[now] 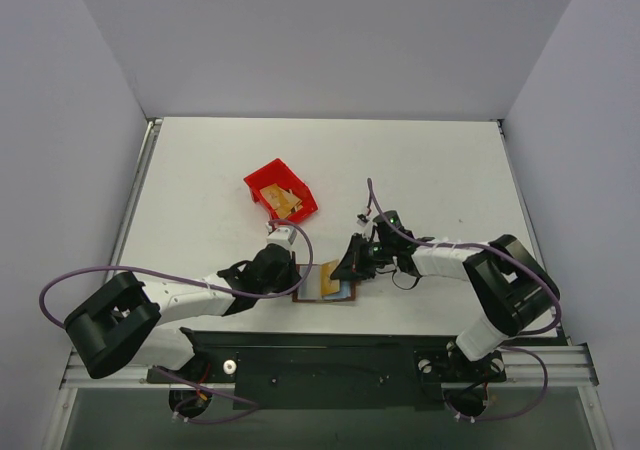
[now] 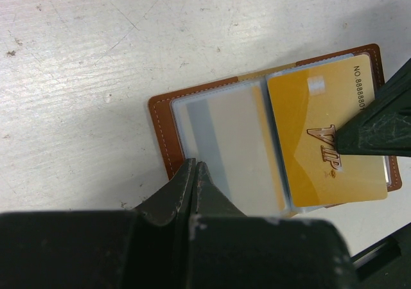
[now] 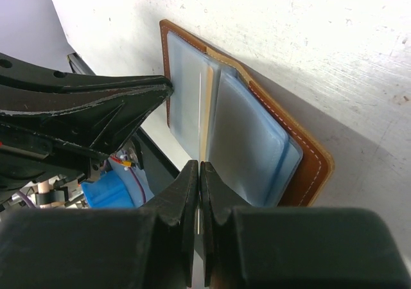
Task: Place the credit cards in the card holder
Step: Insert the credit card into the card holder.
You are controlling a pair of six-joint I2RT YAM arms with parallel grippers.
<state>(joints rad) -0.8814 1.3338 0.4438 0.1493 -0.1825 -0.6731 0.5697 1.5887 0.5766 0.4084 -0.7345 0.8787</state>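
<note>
1. The right gripper point(image 3: 199, 167) has its fingers pressed together on one edge of a gold card point(image 2: 314, 141). The card looks thin, stiff and glossy, so it probably slips easily and is best held by its outer edge.
2. The left gripper point(image 2: 196, 167) is closed too, its tips on the left edge of the card holder point(image 2: 160, 119). I cannot tell whether it pinches or only presses.
3. The holder lies open on the table point(image 2: 77, 77) with the card over its right panel. Its soft pockets may buckle.
4. More credit cards point(image 1: 288, 202) sit in the red bin point(image 1: 265, 182).

card holder point(image 1: 343, 292) boxed in on 3 sides: left claw point(image 2: 196, 167) pinched closed at its left edge, right claw point(image 3: 200, 167) clamped on a credit card point(image 2: 308, 141) over its right half, black base plate point(image 1: 330, 355) on its near side. Far side: open bench point(image 1: 430, 160). Red bin point(image 1: 280, 192) sits far-left, well apart.
</note>
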